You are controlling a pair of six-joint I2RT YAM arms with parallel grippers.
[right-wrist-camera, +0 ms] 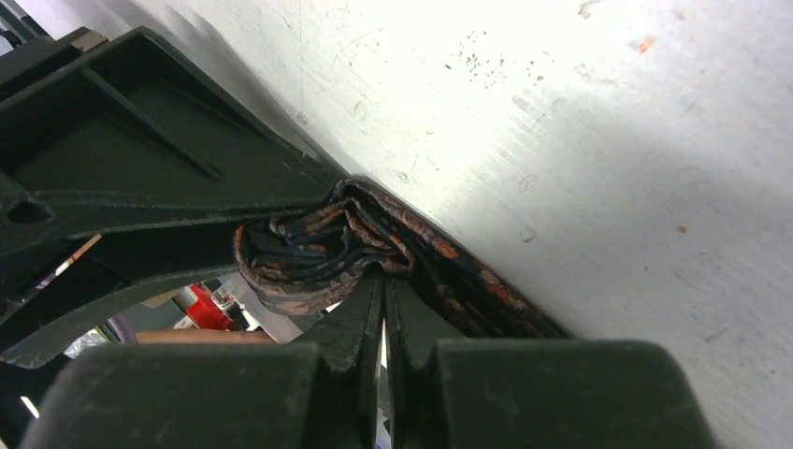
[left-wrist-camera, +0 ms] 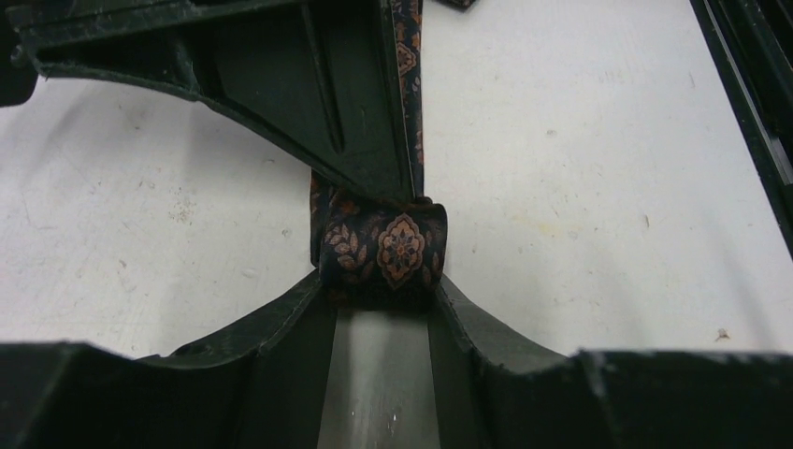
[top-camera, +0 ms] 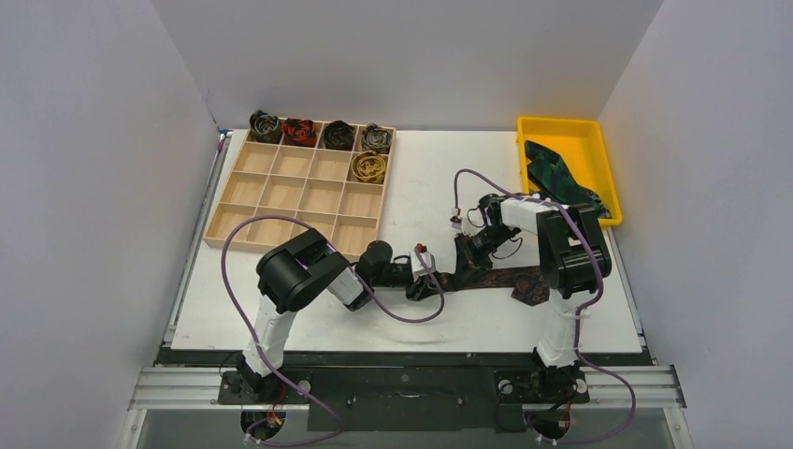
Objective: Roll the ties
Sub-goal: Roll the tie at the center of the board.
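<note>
A dark brown-black patterned tie lies along the near middle of the white table, its left end rolled into a small coil. My left gripper is part open around that coil, with a finger on each side of it in the left wrist view. My right gripper meets the coil from the opposite side. In the right wrist view its jaws are almost closed, pinching the tie's fabric at the coil's edge. A green-blue tie lies in the yellow bin.
A wooden compartment tray stands at the back left. It holds several rolled ties along its back row and a gold one in the second row. The yellow bin is at the back right. White walls enclose the table.
</note>
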